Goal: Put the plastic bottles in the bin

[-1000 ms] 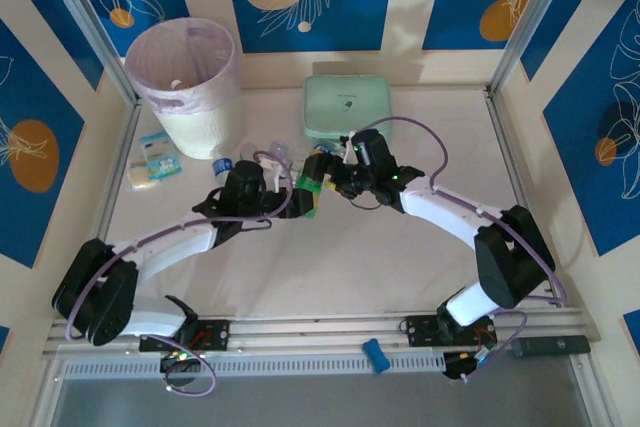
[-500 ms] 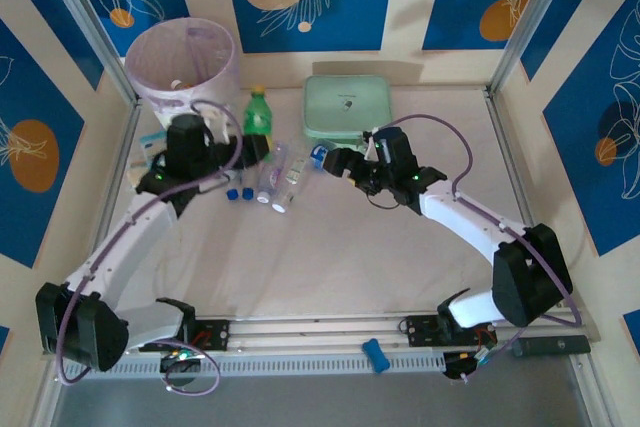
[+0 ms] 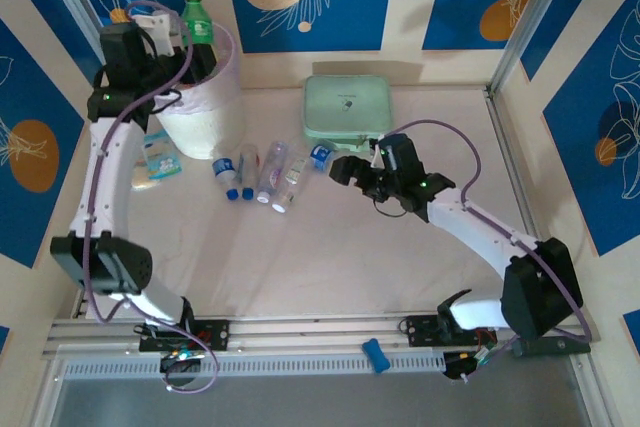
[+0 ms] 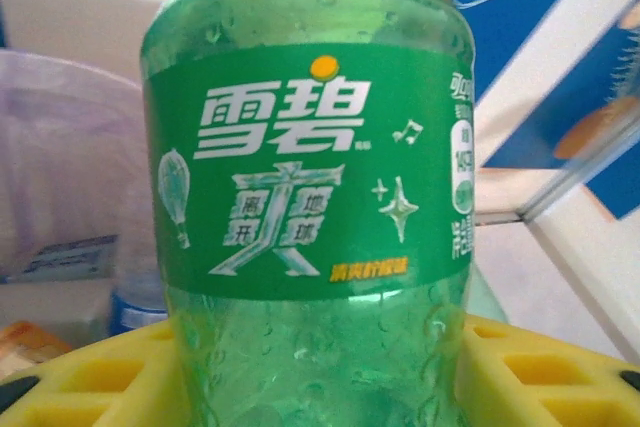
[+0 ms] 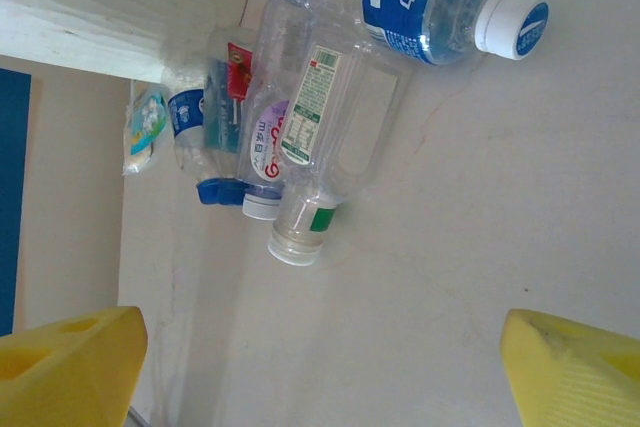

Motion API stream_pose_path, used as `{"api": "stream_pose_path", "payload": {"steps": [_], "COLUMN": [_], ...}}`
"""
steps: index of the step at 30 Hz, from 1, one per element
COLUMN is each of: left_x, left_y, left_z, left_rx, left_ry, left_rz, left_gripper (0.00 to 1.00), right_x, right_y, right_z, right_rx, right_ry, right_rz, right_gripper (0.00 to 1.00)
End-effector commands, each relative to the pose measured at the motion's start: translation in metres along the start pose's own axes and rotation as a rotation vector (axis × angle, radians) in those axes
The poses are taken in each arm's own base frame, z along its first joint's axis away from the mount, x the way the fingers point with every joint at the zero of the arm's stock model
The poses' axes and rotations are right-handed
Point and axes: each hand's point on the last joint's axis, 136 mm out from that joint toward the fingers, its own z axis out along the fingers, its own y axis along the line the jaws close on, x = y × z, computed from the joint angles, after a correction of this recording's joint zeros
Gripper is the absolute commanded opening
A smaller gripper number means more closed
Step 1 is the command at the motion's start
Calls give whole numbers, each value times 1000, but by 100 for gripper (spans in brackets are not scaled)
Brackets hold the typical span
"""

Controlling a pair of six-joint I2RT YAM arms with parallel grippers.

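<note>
While the left pincer [image 4: 318,385] grips a green bottle [image 4: 310,177] upright above the bin [image 3: 200,112], which has a few blurred items inside, the right pincer [image 5: 320,367] hangs spread wide over the tabletop [image 3: 330,257], near several clear bottles [image 5: 330,117] lying side by side.

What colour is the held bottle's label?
Green with white lettering, on the green bottle; left wrist view shows it best.

Blue leaf-print wall panels [image 3: 350,17], cream tabletop [image 3: 340,257]
</note>
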Motion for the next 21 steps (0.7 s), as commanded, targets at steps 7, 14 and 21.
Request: {"api": "stream_pose_path", "payload": {"steps": [7,14,21], "left_x": [3,30,24], "left_y": [90,121,121], "left_z": [20,40,37], "left_rx": [-152,-204,-216], "left_ry": [95,184,167], "left_rz": [-109,-168,-166], "left_gripper": [46,50,72], "right_x": [9,7,8], "right_y": [-18,-19,-20], "right_z": [-19,-23,-19], "right_rx": [71,75,77], "right_ry": [-14,-25,-15], "right_rz": [-36,-39,-41], "right_gripper": [92,92,92]}}
